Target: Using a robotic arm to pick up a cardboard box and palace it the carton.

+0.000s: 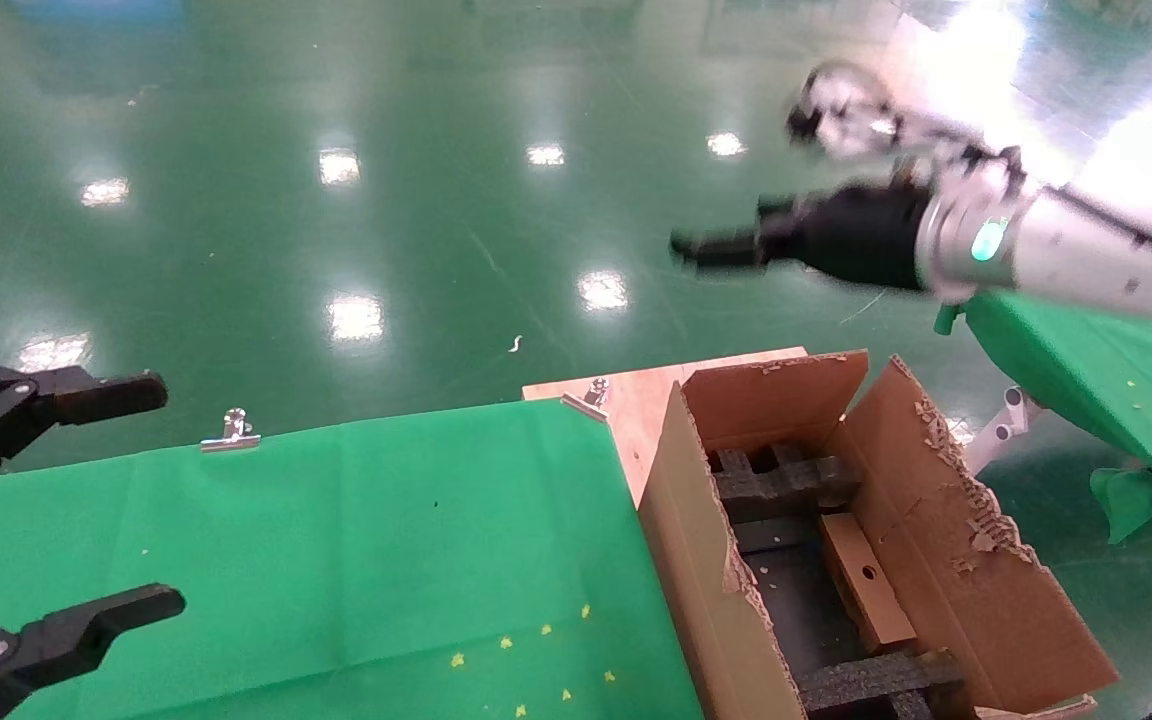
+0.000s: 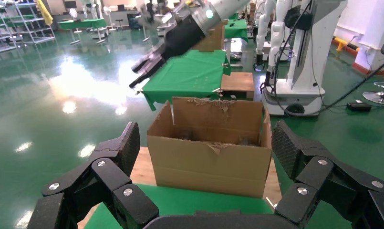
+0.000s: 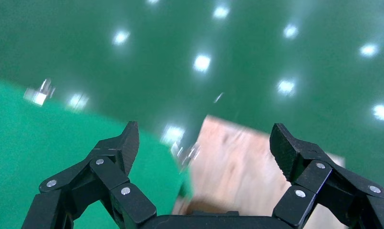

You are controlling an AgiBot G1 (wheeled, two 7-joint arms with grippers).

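My right gripper (image 3: 204, 148) hangs high over the shiny green floor (image 1: 336, 250) beyond the carton, fingers spread wide and holding nothing. The green-covered table (image 1: 336, 540) lies below my left gripper (image 1: 86, 500), parked at its near left edge — also gaping and empty. The carton (image 1: 936, 520) stands on the table's bare wooden end, flaps ragged, with black foam inserts (image 1: 786, 480) inside — the cardboard box (image 1: 866, 580) lies tilted between them.
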